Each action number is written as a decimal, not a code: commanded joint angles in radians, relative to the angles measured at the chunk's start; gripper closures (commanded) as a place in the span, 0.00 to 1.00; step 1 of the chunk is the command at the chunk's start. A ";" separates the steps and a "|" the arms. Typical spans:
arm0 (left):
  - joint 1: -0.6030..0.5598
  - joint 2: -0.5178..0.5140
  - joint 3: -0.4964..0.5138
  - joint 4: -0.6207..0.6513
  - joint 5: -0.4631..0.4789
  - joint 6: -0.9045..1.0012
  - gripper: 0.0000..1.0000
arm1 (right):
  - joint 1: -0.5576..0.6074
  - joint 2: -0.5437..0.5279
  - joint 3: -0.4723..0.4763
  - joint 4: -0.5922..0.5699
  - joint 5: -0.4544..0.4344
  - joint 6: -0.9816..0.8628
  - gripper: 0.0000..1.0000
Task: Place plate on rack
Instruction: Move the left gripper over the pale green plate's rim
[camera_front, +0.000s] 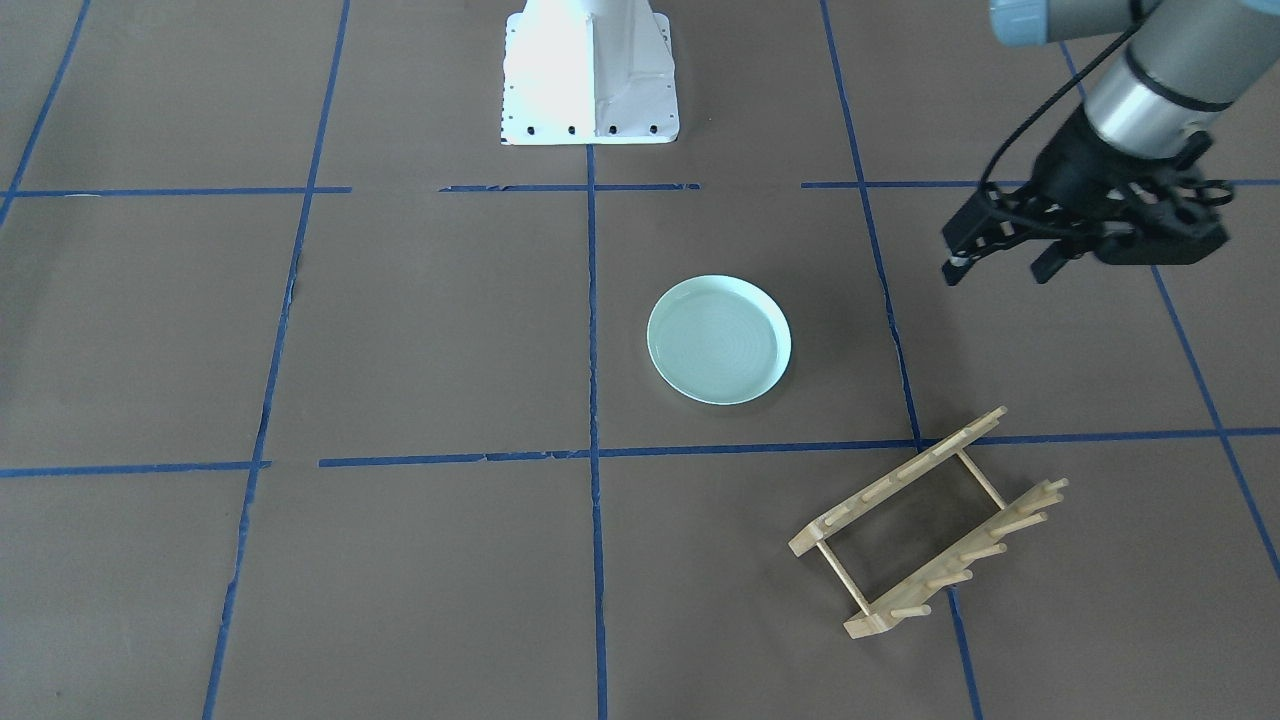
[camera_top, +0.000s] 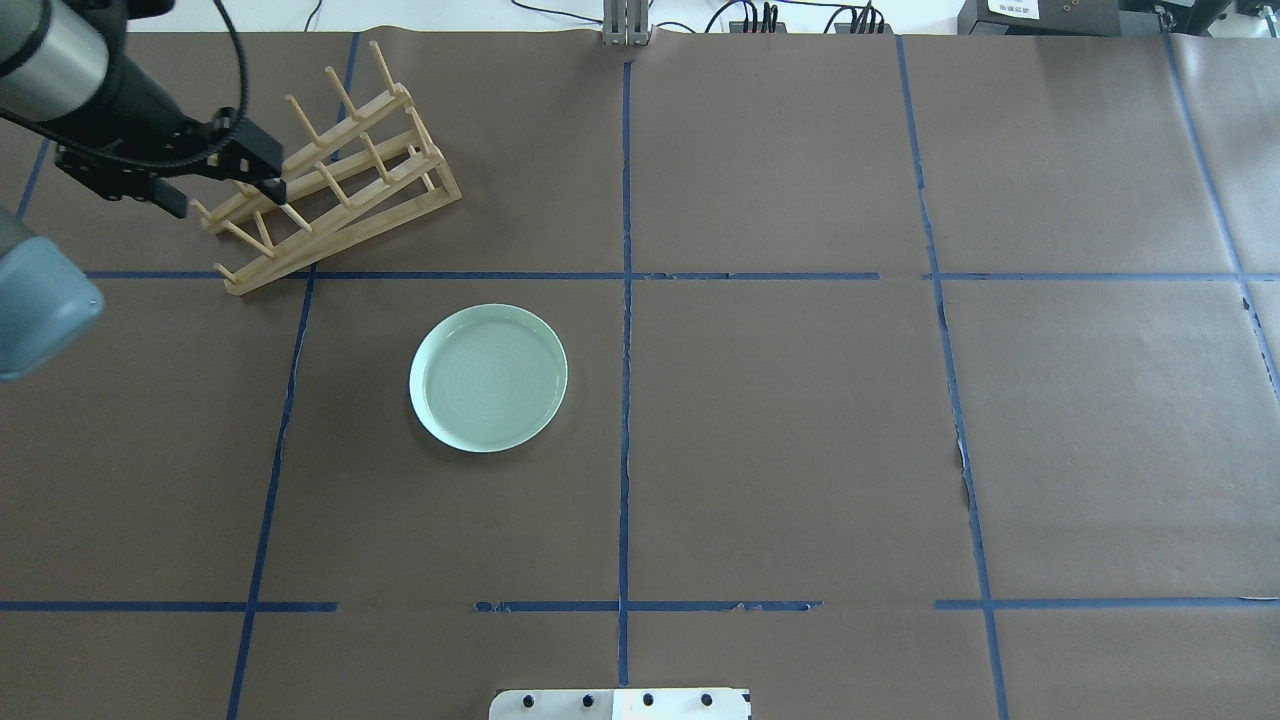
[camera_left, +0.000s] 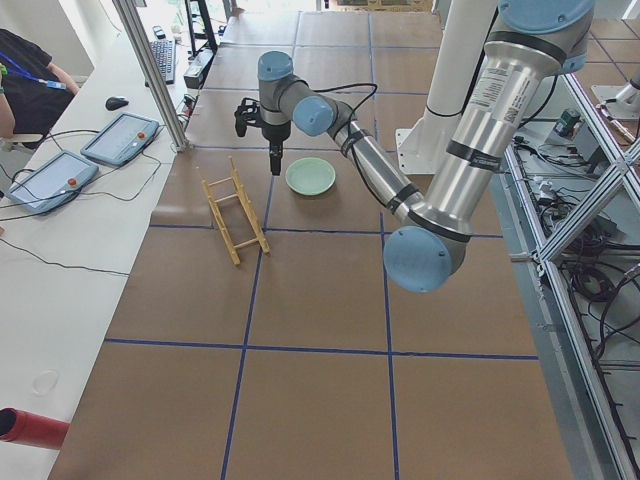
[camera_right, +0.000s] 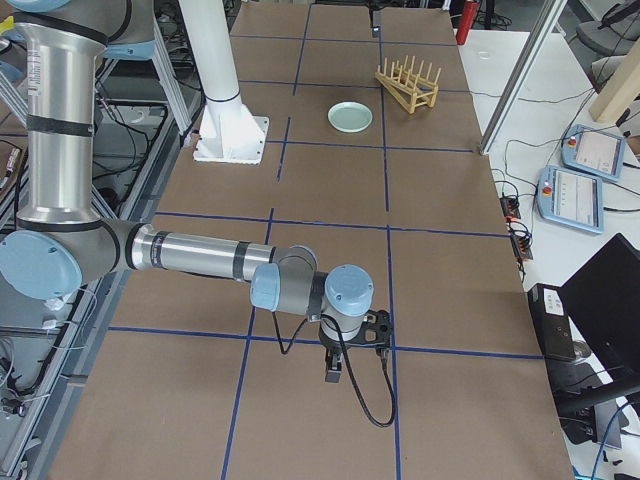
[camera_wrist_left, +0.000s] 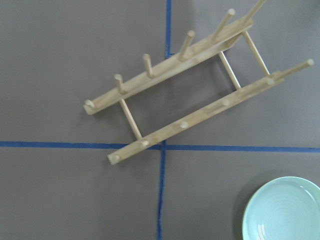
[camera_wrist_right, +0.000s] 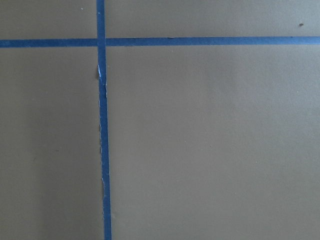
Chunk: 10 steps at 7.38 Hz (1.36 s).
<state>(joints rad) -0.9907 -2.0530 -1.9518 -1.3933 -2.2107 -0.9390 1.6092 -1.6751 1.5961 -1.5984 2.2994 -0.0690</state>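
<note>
Both jaws apart, the empty left gripper (camera_front: 997, 270) is hovering upper right, probably wanting the rim of the plate (camera_front: 719, 340).

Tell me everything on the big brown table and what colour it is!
Round pale mint-green plate: one, mint green, flat near the middle of the brown paper table.
Small light-wood dish rack: one, pale wood, pegs up, far side on the robot's left, apart from the plate.
Blue tape lines: several, blue, in a grid across the table.
White robot base: one, white, table's near edge.
Left gripper: one, black, open, empty, hovering near the rack.
Right gripper: one, black, low over bare paper far from both; open.
</note>
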 joint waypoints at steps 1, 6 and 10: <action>0.114 -0.169 0.085 0.071 0.044 -0.043 0.00 | 0.000 0.000 0.001 0.000 0.000 0.000 0.00; 0.384 -0.363 0.377 0.054 0.305 -0.195 0.00 | 0.000 0.000 0.001 0.000 0.000 0.000 0.00; 0.443 -0.371 0.571 -0.188 0.313 -0.287 0.00 | 0.000 0.000 0.001 0.000 0.000 0.000 0.00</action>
<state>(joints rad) -0.5540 -2.4240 -1.4175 -1.5300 -1.8996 -1.2160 1.6091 -1.6751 1.5968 -1.5984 2.2995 -0.0696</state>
